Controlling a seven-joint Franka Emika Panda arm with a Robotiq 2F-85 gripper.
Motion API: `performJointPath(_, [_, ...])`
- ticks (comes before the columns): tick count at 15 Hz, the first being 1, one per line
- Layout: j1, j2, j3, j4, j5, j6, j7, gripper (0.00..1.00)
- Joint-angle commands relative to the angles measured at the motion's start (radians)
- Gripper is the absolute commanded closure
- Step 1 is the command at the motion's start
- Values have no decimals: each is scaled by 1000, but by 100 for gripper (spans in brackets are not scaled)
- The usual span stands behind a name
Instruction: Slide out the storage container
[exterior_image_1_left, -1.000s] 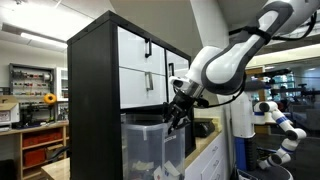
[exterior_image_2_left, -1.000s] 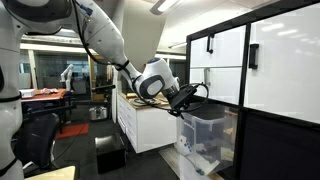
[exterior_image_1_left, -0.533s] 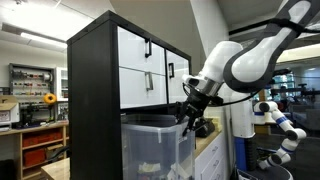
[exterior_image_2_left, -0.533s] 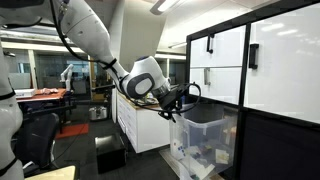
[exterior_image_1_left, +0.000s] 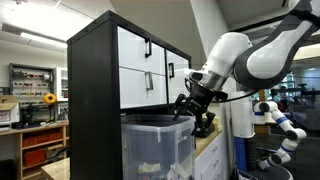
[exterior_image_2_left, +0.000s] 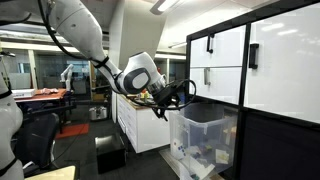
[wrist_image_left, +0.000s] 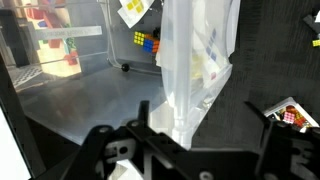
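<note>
Note container (exterior_image_2_left: 205, 138) jutting partway out of black cabinet (exterior_image_1_left: 92, 85) cubby, papers inside. Note jaws spread wide at its front rim, clear wall (wrist_image_left: 195, 60) between them, not closed on it.

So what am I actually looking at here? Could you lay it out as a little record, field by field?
place: indoor lab or workshop
machine: white robot arm
tool: gripper, jaws apart, at the front rim of the bin; contact cannot be told
object: storage container, clear plastic, small items inside
container position: sticking out of the front of the cabinet
cabinet: black frame, tall
above the container: drawers, white with black and silver handles, shut
</note>
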Motion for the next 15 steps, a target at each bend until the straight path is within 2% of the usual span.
performJointPath(1, [-11, -77, 31, 9, -82, -142, 138, 0])
performJointPath(5, [3, -111, 70, 80, -103, -398, 296, 0])
performJointPath(9, [23, -110, 85, 175, -58, -631, 413, 0])
performJointPath(15, [21, -92, 75, 277, -6, -850, 596, 0])
